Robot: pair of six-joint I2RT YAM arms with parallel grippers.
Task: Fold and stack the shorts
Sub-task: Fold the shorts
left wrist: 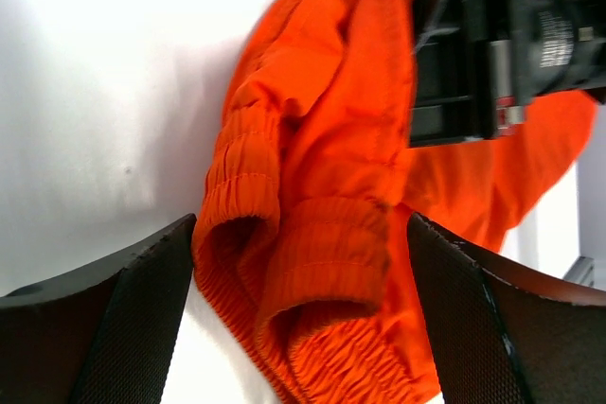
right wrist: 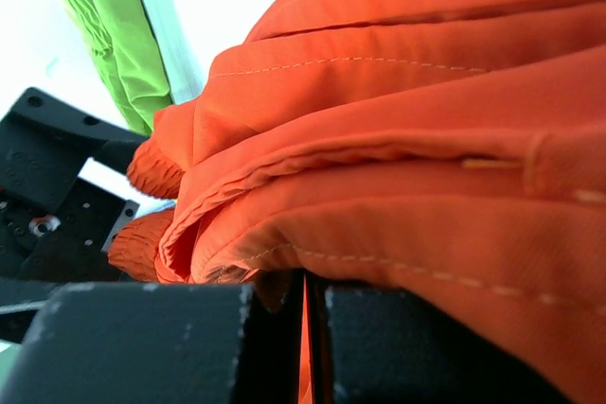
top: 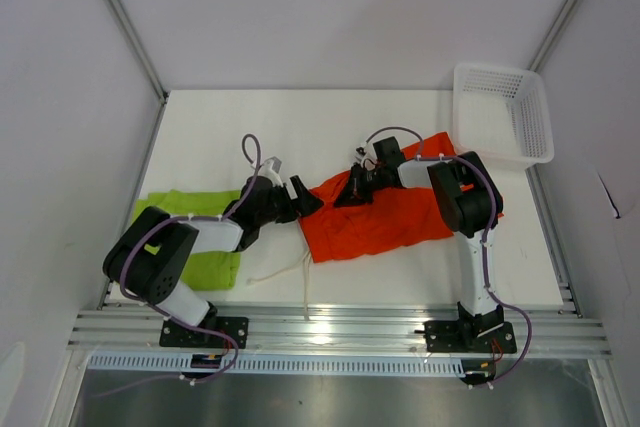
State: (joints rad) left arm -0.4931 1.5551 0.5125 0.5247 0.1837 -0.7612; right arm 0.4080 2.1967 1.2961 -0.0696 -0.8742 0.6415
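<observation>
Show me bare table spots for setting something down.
Free: the table strip between back wall and shorts, left of the basket; the patch right of the orange shorts, below the basket. Crowded: centre and near-left, by the green shorts.

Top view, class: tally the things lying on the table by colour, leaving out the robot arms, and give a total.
Orange-red: 1, the orange-red shorts
Lime green: 1, the green shorts
White: 1, the basket
Total: 3
</observation>
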